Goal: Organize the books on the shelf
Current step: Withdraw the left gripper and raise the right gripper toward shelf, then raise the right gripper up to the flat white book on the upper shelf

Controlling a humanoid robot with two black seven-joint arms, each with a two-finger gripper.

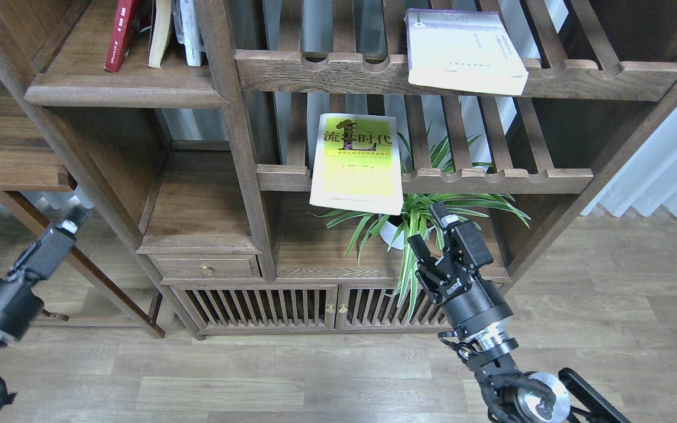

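A yellow-green book (357,163) with black Chinese characters lies flat on the lower slatted rack, its front edge overhanging. A white/cream book (462,50) lies flat on the upper slatted rack, also overhanging. A dark red book (120,32) stands on the solid dark-brown shelf (121,89) at top left, beside a cream book (160,32) and a white one (190,29). My right gripper (431,232) is open and empty, below and right of the yellow-green book, in front of the plant. My left gripper (59,235) is low at the left, seen edge-on, holding nothing visible.
A potted spider plant (426,217) stands on the cabinet top under the yellow-green book. A small drawer (206,267) and slatted cabinet doors (291,305) are below. A side table (9,158) stands at the left. White curtains (667,158) hang at the right.
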